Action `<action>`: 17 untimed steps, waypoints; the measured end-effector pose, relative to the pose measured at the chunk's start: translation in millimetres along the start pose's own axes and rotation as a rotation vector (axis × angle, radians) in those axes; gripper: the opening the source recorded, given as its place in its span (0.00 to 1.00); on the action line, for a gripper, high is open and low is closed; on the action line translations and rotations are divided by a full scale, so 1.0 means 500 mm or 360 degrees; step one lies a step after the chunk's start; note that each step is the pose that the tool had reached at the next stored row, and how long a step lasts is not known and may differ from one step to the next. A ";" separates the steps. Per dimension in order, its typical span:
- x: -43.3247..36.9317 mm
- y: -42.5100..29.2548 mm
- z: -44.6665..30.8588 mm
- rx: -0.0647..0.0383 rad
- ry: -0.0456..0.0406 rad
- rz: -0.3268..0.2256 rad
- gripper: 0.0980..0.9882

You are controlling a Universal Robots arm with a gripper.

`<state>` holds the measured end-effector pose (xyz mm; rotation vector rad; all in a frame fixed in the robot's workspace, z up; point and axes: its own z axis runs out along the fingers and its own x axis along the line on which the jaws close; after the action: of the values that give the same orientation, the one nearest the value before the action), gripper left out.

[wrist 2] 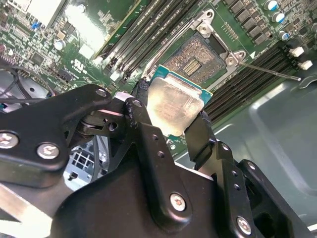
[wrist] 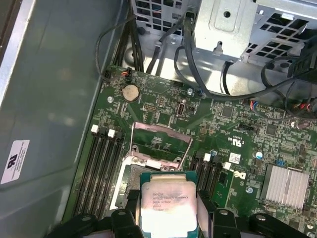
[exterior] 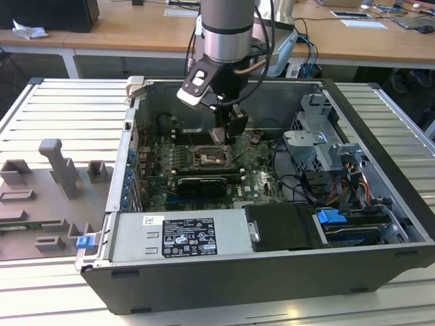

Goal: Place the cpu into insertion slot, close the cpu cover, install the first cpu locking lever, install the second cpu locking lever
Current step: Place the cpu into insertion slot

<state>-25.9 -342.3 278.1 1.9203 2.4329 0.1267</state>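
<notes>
The gripper pinches the flat, dull-silver cpu close over the square, pin-studded insertion slot. The thin cpu cover seems raised.

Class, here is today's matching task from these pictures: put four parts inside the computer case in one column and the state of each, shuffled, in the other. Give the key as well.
Parts
1. cpu
2. insertion slot
3. cpu cover
4. coin battery

States
A. swung up, open
B. clamped in the gripper
C. empty, contacts bare
D. round and silvery

Pairs: 1-B, 2-C, 3-A, 4-D
</notes>
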 end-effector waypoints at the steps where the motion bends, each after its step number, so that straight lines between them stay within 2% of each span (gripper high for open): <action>1: 0.000 0.000 0.002 -0.0001 -0.0002 0.0026 0.50; 5: 0.000 -0.001 0.007 0.0000 -0.0008 0.0096 0.50; 7: 0.000 -0.001 0.012 0.0001 -0.0016 0.0194 0.50; 11: 0.000 -0.002 0.020 0.0000 -0.0027 0.0303 0.50; 17: 0.001 -0.010 0.034 -0.0001 -0.0031 0.0332 0.50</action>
<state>-29.5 -342.3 260.8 2.1598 2.2144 0.1142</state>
